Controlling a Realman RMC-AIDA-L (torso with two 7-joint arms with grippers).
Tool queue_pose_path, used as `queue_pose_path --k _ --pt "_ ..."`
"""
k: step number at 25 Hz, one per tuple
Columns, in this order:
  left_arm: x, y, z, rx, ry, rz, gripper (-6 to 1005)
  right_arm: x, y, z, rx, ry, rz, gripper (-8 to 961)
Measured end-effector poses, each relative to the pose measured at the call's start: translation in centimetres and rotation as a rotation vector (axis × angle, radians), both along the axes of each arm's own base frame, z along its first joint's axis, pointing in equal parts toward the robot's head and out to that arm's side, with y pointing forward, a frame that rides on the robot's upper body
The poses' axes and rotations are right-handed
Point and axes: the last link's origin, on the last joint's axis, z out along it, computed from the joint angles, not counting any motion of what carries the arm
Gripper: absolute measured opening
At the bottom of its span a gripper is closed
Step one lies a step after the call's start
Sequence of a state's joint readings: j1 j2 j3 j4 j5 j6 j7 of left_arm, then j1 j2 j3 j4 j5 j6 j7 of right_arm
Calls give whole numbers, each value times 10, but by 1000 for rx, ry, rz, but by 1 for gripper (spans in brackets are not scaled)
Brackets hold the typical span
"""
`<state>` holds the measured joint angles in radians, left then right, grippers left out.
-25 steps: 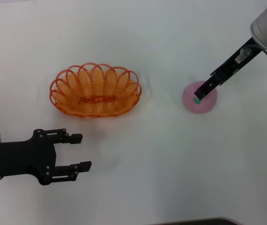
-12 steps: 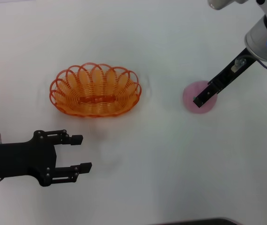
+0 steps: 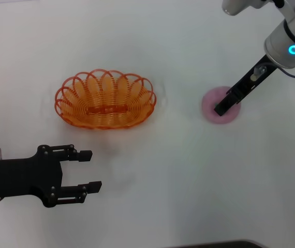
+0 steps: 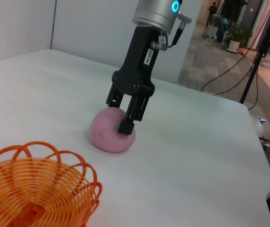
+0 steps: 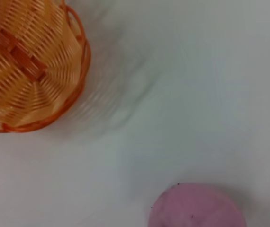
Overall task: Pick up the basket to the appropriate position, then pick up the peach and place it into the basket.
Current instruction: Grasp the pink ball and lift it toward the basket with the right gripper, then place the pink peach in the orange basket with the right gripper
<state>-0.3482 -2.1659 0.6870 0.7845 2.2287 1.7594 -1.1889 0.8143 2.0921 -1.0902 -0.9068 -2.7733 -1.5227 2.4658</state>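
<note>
The orange wire basket (image 3: pixel 106 106) stands on the white table, left of centre; it also shows in the left wrist view (image 4: pixel 35 189) and the right wrist view (image 5: pixel 26 61). The pink peach (image 3: pixel 209 106) lies on the table to the basket's right, apart from it. My right gripper (image 3: pixel 221 108) reaches down onto the peach's top. In the left wrist view its fingers (image 4: pixel 128 124) stand a little apart over the peach (image 4: pixel 104 137), one tip by the green leaf mark. My left gripper (image 3: pixel 88 169) is open and empty, near the front left, short of the basket.
The white table (image 3: pixel 158 196) carries nothing else. In the left wrist view the table's far edge (image 4: pixel 248 106) drops off behind the peach, with cables and a stand beyond.
My right arm has swung its upper part left and in over the table while its fingertips came down onto the peach. The peach, the basket and the left gripper have not moved.
</note>
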Motion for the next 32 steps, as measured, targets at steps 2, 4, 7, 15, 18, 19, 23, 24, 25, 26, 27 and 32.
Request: queue_pose_path --k 2,4,7,15,18,19,23,24,25,26,27,32 --pt "0 0 0 0 1 0 712 0 -1 -2 -7 -6 5 788" --pt "0 0 0 0 1 1 711 -1 -1 -5 -17 -10 18 733" --pt "-1 0 0 -1 2 2 711 -1 -2 -5 -19 -7 21 651" --pt "-1 0 -1 1 5 4 711 -9 2 10 20 133 43 395" --pt "-1 0 -1 3 5 6 712 -13 1 14 20 199 48 356" --pt "-1 0 -1 3 5 6 712 -15 1 16 17 229 54 347" --pt "-2 -1 -1 4 4 9 712 -23 0 23 10 338 77 309" --pt "-2 -1 -1 4 4 10 712 -25 -1 24 11 363 83 288" --pt "-2 -1 -1 4 4 11 712 -27 -1 26 12 392 93 267" --pt "-2 -1 -1 4 3 12 712 -30 -1 28 12 416 104 246" --pt "-2 -1 -2 4 2 13 712 -32 -1 29 11 439 114 224" --pt "-3 -2 -2 5 2 16 712 -42 -1 32 8 519 161 166"
